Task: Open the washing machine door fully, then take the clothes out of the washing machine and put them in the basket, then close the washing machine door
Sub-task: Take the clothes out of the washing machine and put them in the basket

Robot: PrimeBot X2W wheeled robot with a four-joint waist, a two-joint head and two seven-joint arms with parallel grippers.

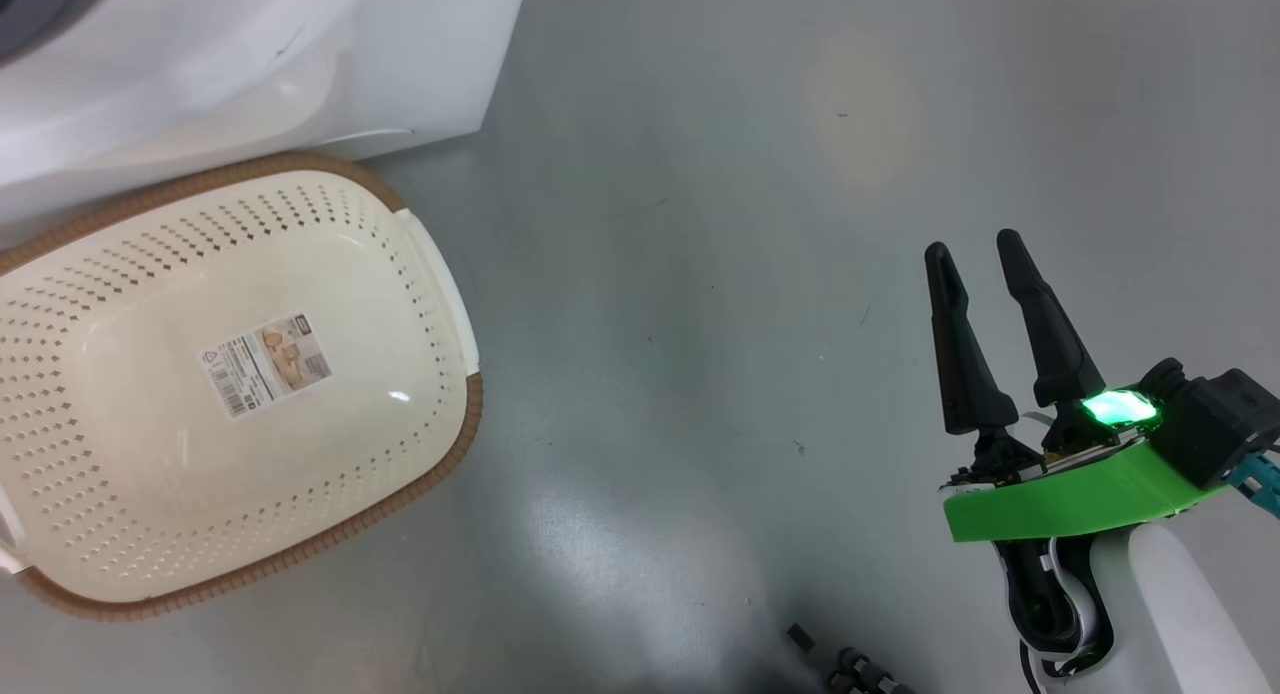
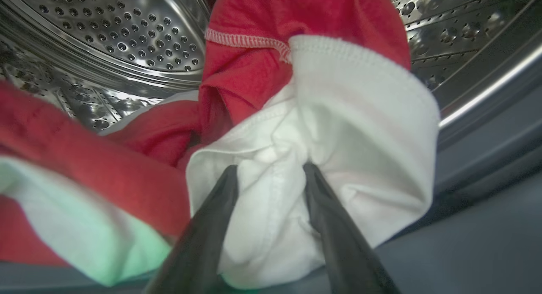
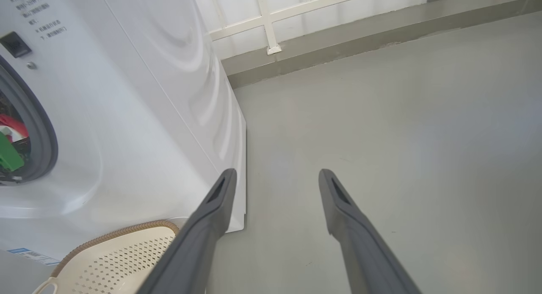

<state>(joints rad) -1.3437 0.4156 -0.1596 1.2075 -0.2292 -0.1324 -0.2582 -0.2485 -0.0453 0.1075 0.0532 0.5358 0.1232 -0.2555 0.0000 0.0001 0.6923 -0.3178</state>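
Inside the washing machine point(image 3: 148, 95), your left end effector point(image 2: 271, 169) is straddling a white fold of the clothes point(image 2: 254, 73), spread wide. If it's pinching shallow, the fold is likely slipping free. Your right end effector point(image 1: 972, 244) is hovering spread beside the washing machine.

— Where's the basket point(image 1: 380, 274)?
— On the floor point(image 1: 700, 274), left, just before the washing machine point(image 1: 300, 54); the right claw point(image 1: 972, 244) hangs well apart to its right.
— And the clothes point(image 2: 254, 73)?
— In the machine's drum point(image 2: 127, 31), one fold lying between the fingers of the left claw point(image 2: 270, 169).
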